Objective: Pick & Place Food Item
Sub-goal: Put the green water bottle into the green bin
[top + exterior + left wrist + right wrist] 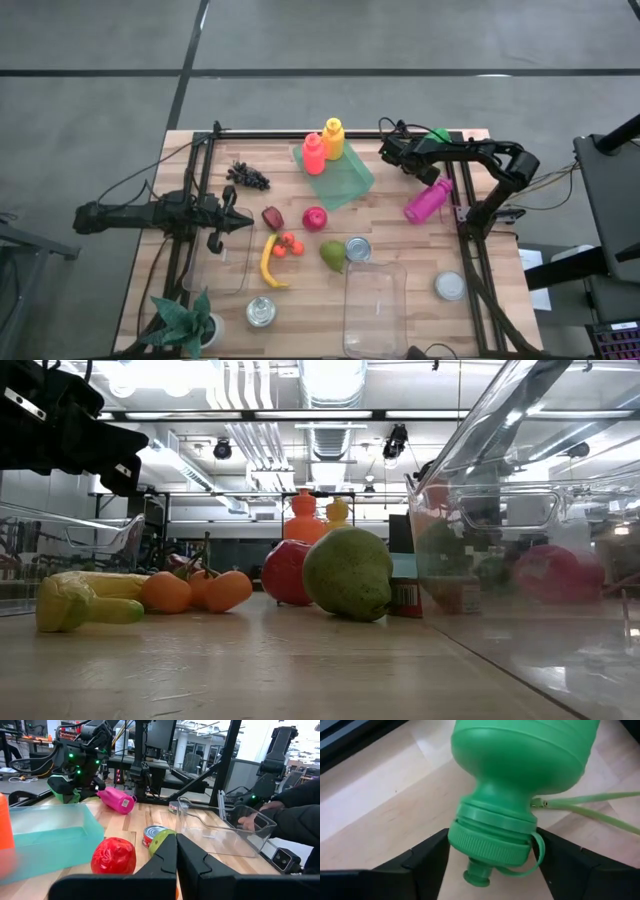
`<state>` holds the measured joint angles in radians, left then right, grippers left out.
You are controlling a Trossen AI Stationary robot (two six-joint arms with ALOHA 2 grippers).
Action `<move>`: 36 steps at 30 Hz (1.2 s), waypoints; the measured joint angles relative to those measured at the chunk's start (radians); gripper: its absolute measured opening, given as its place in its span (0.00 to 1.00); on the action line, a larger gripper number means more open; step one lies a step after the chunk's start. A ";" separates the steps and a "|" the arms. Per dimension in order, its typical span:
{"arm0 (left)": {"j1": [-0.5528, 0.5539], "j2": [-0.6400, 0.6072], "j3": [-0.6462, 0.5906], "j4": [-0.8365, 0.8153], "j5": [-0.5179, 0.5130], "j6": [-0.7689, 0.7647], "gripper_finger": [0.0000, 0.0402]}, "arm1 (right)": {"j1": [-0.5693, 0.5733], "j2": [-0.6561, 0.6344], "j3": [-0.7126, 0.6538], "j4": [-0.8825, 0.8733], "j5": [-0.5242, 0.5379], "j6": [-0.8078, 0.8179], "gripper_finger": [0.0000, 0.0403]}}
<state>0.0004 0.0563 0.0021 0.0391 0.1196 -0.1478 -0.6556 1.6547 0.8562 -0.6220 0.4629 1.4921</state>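
A green bottle (520,765) lies at the table's far right, mostly hidden under my right arm in the high view (438,135). My right gripper (490,865) slants down over it, open, with one finger on each side of the bottle's screw cap (490,842). My left gripper (176,845) is shut and level at the table's left side (245,222), holding nothing. Food lies mid-table: a red apple (314,218), a green pear (332,256), a banana (268,262), small orange fruits (289,243) and dark grapes (247,176). My right gripper's fingers (427,857) stand close on both sides of the green bottle's cap, coming slanting from above. I cannot tell whether they touch it. The bottle rests on the table.
A pink bottle (428,200) lies near my right arm. Orange and yellow bottles (322,148) stand in a teal bin (340,180). Clear containers (374,310) (222,262), cans (357,249) (450,286) and a plant (185,322) sit nearer. A person's hand (260,817) is beyond the right edge.
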 joint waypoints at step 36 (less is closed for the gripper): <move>0.000 0.000 0.000 0.000 0.000 0.000 0.00 | 0.045 -0.035 -0.001 -0.067 -0.234 -0.090 0.32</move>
<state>0.0005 0.0563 0.0021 0.0392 0.1193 -0.1478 -0.6109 1.6201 0.8555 -0.6888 0.2285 1.4017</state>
